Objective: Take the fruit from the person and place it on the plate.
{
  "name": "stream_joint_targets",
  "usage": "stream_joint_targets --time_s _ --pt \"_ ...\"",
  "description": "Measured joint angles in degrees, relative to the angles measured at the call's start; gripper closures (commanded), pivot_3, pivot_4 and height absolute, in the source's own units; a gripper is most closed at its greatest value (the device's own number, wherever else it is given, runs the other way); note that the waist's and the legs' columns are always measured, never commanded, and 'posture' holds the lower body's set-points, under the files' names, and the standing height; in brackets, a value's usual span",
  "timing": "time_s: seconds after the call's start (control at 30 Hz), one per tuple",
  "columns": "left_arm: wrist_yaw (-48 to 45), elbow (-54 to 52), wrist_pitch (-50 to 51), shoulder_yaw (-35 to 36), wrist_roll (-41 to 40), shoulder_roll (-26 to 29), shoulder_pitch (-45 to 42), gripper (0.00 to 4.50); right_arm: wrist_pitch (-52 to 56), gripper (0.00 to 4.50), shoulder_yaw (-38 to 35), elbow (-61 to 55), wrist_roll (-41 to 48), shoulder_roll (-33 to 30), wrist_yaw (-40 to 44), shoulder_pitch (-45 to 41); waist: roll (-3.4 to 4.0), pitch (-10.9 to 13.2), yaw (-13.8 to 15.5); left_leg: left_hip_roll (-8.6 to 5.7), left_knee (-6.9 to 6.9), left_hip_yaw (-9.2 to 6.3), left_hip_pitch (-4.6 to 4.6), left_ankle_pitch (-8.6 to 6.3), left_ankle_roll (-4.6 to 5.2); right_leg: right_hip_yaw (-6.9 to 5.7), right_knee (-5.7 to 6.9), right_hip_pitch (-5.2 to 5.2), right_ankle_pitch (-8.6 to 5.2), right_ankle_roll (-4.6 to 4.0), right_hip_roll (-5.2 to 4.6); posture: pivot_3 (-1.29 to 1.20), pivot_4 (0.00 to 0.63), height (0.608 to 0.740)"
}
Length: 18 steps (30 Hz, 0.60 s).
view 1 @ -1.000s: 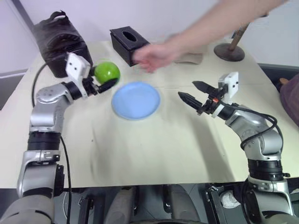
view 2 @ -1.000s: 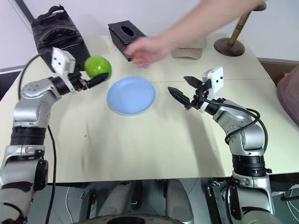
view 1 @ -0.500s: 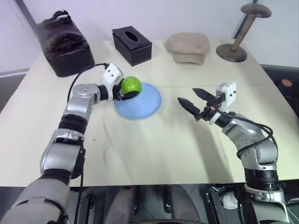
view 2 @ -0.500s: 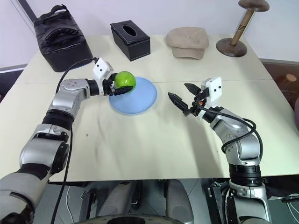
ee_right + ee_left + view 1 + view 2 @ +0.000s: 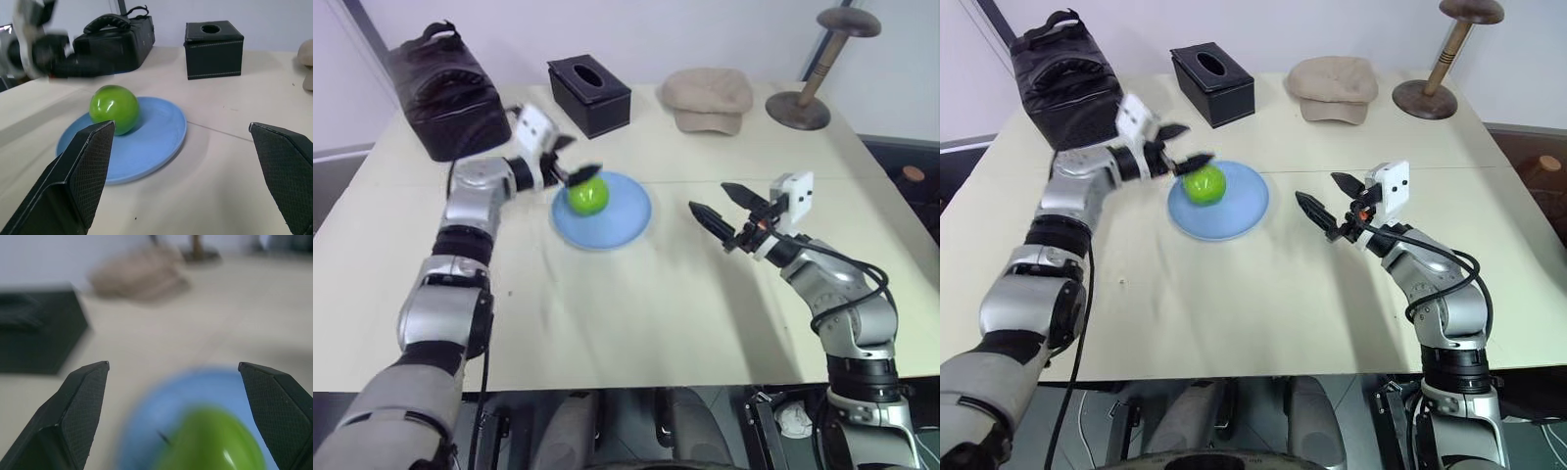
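Apple [image 5: 588,194] and plate [image 5: 628,221] are together now: the green fruit sits on the blue plate, on the part of it nearest the left tool [image 5: 576,157], and nothing grips it. That tool hangs just above and beside the apple with its two black fingers spread wide, one on either flank of the fruit as the left wrist view shows, with clear space between each finger and the green skin. The right tool [image 5: 720,206] waits well off to the other side of the plate, above the bare tabletop [image 5: 636,313], its fingers also spread wide and carrying nothing; from its wrist camera the apple is plainly resting on the plate's surface, ahead of its fingers. No person's hand is in sight, so the handover appears finished and the placing looks done as well. What seems left, by my reading, is only for the left tool to draw clear of the plate without nudging the apple, which is round and could roll toward the rim if bumped. The black bag [image 5: 440,83], tissue box [image 5: 589,95], cap [image 5: 708,98] and wooden stand [image 5: 803,98] lie beyond both tools and play no part.
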Motion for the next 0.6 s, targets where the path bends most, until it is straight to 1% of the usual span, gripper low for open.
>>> stream_joint_targets --time_s 0.07,0.13,0.2,0.23,0.27,0.33,0.4,0.43,0.5,0.57,0.6 --pt "1.2 -2.7 1.8 3.1 -1.9 3.0 -0.2 0.07 -0.5 0.0 -0.2 1.0 -0.1 -0.1 0.4 -1.1 0.0 0.0 -0.6 0.01 -0.01 -0.01 0.02 0.0 0.0 0.0 0.06 -0.01 0.0 0.0 0.0 0.0 0.15 0.74" --pt "2.7 -8.5 5.2 6.4 -4.0 5.5 1.4 0.07 -1.6 0.0 -0.5 3.2 -0.5 -0.2 0.8 -2.1 0.01 0.0 -0.8 0.02 -0.03 -0.02 0.03 0.0 0.0 0.01 0.1 -0.02 0.0 0.0 0.01 0.0 0.15 0.74" --pt "4.4 -18.1 9.3 9.1 -6.4 7.5 6.8 0.07 -3.2 0.0 -0.3 6.0 -1.8 -0.2 0.9 -3.8 0.05 0.0 -1.0 0.01 -0.05 0.04 0.07 0.0 0.0 0.12 0.12 -0.02 0.0 0.0 -0.07 0.0 0.15 0.74" --pt "5.5 -23.7 12.1 10.3 -7.6 8.4 11.2 0.07 -4.5 0.0 -0.6 8.0 -2.7 -0.2 0.7 -5.1 0.05 0.0 -0.9 0.01 -0.06 0.02 0.08 0.0 -0.01 0.12 0.13 -0.02 0.0 -0.01 -0.06 0.0 0.15 0.74" --pt "6.1 -25.7 13.5 10.9 -8.0 8.6 13.4 0.07 -5.1 0.0 -0.8 8.7 -3.2 -0.2 0.7 -5.6 0.05 0.0 -0.8 0.01 -0.05 0.01 0.07 0.0 -0.01 0.11 0.16 -0.02 0.0 -0.01 -0.06 0.0 0.15 0.74" --pt "8.6 -33.5 17.5 12.0 -8.5 9.8 20.8 0.07 -6.9 0.0 -0.5 11.1 -4.5 0.0 0.6 -7.2 0.05 0.0 -0.7 0.01 -0.05 0.0 0.07 0.0 -0.01 0.12 0.15 -0.04 0.0 -0.01 -0.08 0.0 0.15 0.74" --pt "12.6 -43.0 21.4 15.4 -9.4 9.7 30.1 0.07 -8.6 0.0 -0.4 13.6 -5.5 0.2 0.6 -8.8 0.05 0.0 -0.8 0.01 -0.06 0.02 0.07 -0.01 -0.02 0.16 0.13 -0.05 0.0 -0.01 -0.12 0.0 0.15 0.74" --pt "14.4 -45.7 23.3 16.3 -9.7 9.6 33.2 0.07 -9.3 0.0 -0.7 14.7 -5.9 0.2 0.6 -9.1 0.04 0.0 -0.7 0.01 -0.06 -0.01 0.04 -0.01 -0.02 0.14 0.12 -0.06 0.0 -0.02 -0.13 0.0 0.15 0.74" --pt "18.1 -50.7 26.7 19.0 -10.8 9.1 37.3 0.07 -9.9 0.0 -0.5 16.5 -6.4 0.4 0.7 -9.8 0.03 0.0 -0.2 0.01 -0.04 -0.08 0.01 -0.01 -0.03 0.08 0.13 -0.06 0.0 -0.03 -0.14 0.0 0.15 0.74" --pt "21.5 -58.8 29.2 22.8 -12.8 7.9 42.5 0.07 -10.7 0.0 -0.4 18.2 -6.7 1.2 0.8 -10.8 0.03 0.0 -0.4 0.01 -0.04 -0.02 0.04 -0.01 -0.04 0.11 0.07 -0.01 0.0 -0.03 -0.18 0.0 0.15 0.74" --pt "22.5 -61.4 30.0 23.6 -13.4 7.3 44.4 0.07 -11.1 0.0 -0.4 18.8 -6.8 1.2 0.8 -11.0 0.03 0.0 -0.3 -0.01 -0.04 -0.03 0.04 -0.01 -0.04 0.11 0.08 0.0 0.0 -0.03 -0.21 0.0 0.15 0.74"
